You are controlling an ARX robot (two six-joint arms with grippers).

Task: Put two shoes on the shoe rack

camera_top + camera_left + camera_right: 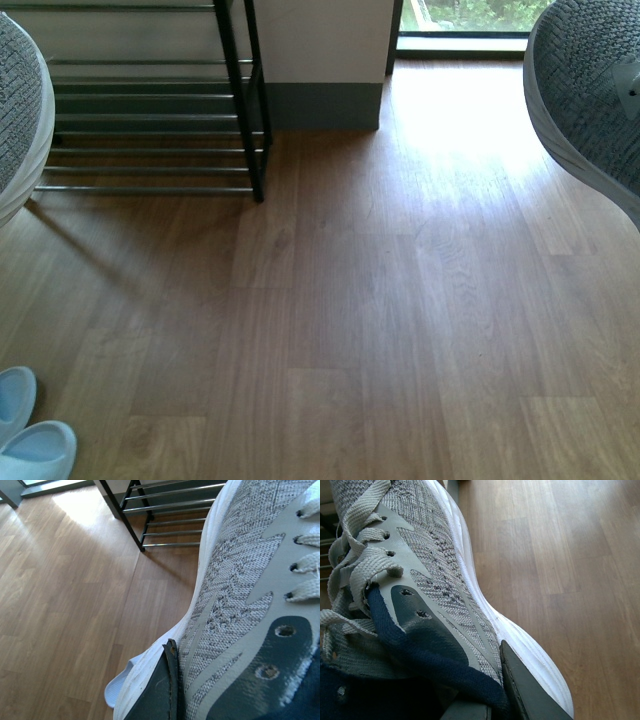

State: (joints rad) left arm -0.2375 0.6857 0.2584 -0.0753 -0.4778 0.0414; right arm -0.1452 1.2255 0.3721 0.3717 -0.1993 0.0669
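I hold one grey knit sneaker in each gripper, both lifted above the wooden floor. The left sneaker (18, 110) shows at the front view's left edge, close to the shoe rack (150, 120). The right sneaker (590, 90) shows at the right edge. In the left wrist view my left gripper (172, 690) is shut on the sneaker's (235, 580) side, a dark finger (160, 690) pressed against its white sole. In the right wrist view my right gripper (495, 700) is shut on the other sneaker (430, 575) at its navy collar. Two light blue slide sandals (25, 430) lie on the floor at front left.
The rack's black frame post (245, 100) and chrome bars stand at the back left, also in the left wrist view (165, 510). A white wall with a grey skirting (320, 100) is behind, and a window door (460, 30) at the back right. Wooden floor (380, 300) fills the middle.
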